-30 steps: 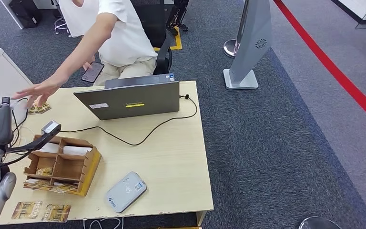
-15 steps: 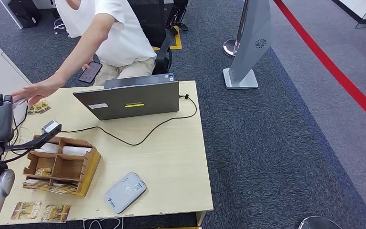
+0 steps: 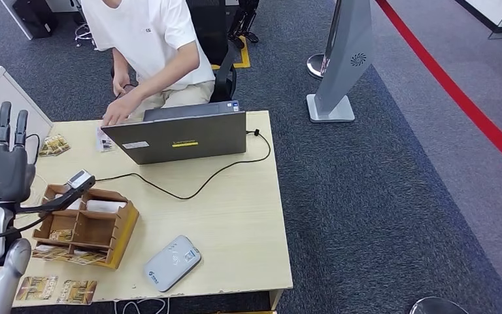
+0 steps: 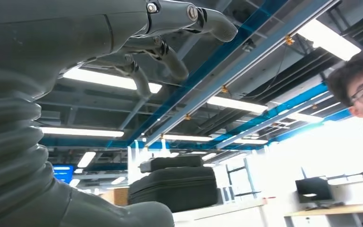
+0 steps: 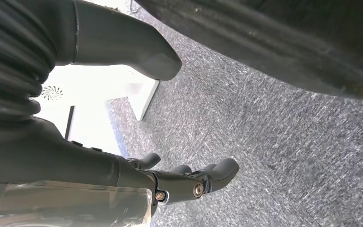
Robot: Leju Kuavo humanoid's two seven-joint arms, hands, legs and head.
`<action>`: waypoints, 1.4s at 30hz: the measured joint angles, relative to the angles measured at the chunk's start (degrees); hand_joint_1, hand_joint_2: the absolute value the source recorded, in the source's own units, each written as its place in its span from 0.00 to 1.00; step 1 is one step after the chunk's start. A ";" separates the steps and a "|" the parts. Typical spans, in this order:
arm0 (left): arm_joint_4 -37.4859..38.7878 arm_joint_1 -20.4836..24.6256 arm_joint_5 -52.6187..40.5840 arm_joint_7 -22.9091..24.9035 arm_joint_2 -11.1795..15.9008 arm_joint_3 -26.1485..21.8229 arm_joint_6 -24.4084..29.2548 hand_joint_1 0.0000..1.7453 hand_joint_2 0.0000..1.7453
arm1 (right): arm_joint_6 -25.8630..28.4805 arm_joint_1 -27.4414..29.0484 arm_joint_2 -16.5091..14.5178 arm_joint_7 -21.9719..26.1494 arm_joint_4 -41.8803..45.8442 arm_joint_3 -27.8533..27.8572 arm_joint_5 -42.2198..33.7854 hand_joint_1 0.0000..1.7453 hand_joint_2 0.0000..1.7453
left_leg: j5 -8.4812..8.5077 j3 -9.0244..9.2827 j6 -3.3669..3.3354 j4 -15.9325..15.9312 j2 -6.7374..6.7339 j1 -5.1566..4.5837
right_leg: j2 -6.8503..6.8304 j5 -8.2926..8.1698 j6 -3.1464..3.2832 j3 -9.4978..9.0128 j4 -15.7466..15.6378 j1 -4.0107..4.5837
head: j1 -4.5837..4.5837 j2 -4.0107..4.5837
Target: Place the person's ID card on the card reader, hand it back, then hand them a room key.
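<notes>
The white card reader (image 3: 173, 263) lies near the table's front edge with nothing on it. A small pale card (image 3: 104, 139) lies on the table by the laptop's left corner, just under the seated person's hand (image 3: 114, 118). Gold key cards sit in a cardboard organizer (image 3: 123, 232), at the far left corner (image 3: 53, 145) and at the front left (image 3: 55, 289). My left hand (image 3: 0, 171) is raised at the table's left edge, fingers (image 4: 170, 52) straight and apart, holding nothing. My right hand (image 5: 184, 182) hangs over the carpet, empty, with its fingers loosely bent.
An open laptop (image 3: 176, 136) stands at the back of the wooden table (image 3: 235, 216), its black cable trailing across the middle. My left wrist camera sits by the organizer. A grey kiosk stand (image 3: 340, 65) is beyond the table.
The person's arm has pulled back from the table's far left corner to the laptop. A pale card now lies beside the laptop. My left hand has risen and its fingers have straightened.
</notes>
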State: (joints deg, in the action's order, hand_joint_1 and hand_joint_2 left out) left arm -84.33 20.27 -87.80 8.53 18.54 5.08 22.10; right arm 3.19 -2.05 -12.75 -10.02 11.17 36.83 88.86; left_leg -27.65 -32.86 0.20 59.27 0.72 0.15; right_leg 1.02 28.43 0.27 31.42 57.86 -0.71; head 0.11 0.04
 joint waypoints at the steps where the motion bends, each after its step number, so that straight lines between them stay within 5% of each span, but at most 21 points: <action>1: -1.18 -0.99 0.00 -0.22 -0.71 0.01 -0.08 0.00 1.00 | 0.08 0.01 0.01 -0.10 0.00 0.01 -0.13 0.00 1.00 | 0.00 0.00 0.00 0.00 -0.01 -0.01 | 0.02 0.00 0.00 0.01 0.00 0.00 | 0.01 0.00; 8: -15.07 -14.70 -0.02 -0.52 -5.04 4.85 2.39 0.00 1.00 | 1.53 0.17 0.03 -0.47 0.01 0.48 -1.94 0.00 1.00 | -0.14 -0.06 -0.07 0.00 -0.13 -0.05 | 0.20 0.04 -0.02 0.11 -0.06 -0.03 | 0.06 0.00; 22: -28.93 -30.45 -0.02 -4.65 -4.65 12.29 5.60 0.00 1.00 | 2.57 0.30 0.02 -0.68 0.01 2.62 -3.40 0.00 1.00 | -0.14 -0.09 -0.03 -0.02 -0.08 0.00 | 0.10 0.07 0.00 0.13 -0.03 -0.02 | 0.05 0.00; 27: -30.42 -32.89 -0.02 -1.51 -3.62 13.57 2.99 0.00 1.00 | 2.86 0.29 0.01 -0.68 0.02 3.16 -3.49 0.00 1.00 | -0.14 -0.10 -0.03 -0.02 -0.06 0.00 | 0.07 0.07 0.00 0.14 -0.03 -0.01 | 0.05 0.00; 33: -30.55 -33.35 -0.02 12.38 -0.15 18.88 -6.64 0.00 1.00 | 2.93 0.27 0.01 -1.05 0.02 3.67 -3.49 0.00 1.00 | -0.14 -0.10 -0.04 -0.02 -0.06 0.00 | 0.06 0.07 0.00 0.13 -0.03 -0.01 | 0.05 0.00; 42: -30.24 -35.04 -0.01 12.96 1.09 20.34 -11.11 0.00 1.00 | 2.93 0.24 -0.02 -1.26 0.02 4.51 -3.29 0.00 1.00 | -0.13 -0.12 -0.05 -0.02 -0.06 -0.02 | 0.05 0.07 0.00 0.13 -0.03 -0.01 | 0.05 0.00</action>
State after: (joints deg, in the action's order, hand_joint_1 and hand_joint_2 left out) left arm -114.57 -14.77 -87.81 21.49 19.64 25.42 10.98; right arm 6.12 -1.80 -12.76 -11.28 11.19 41.34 85.57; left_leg -27.78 -32.98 0.15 59.25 0.66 0.14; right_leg 1.06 28.50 0.27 31.55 57.83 -0.72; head 0.16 0.04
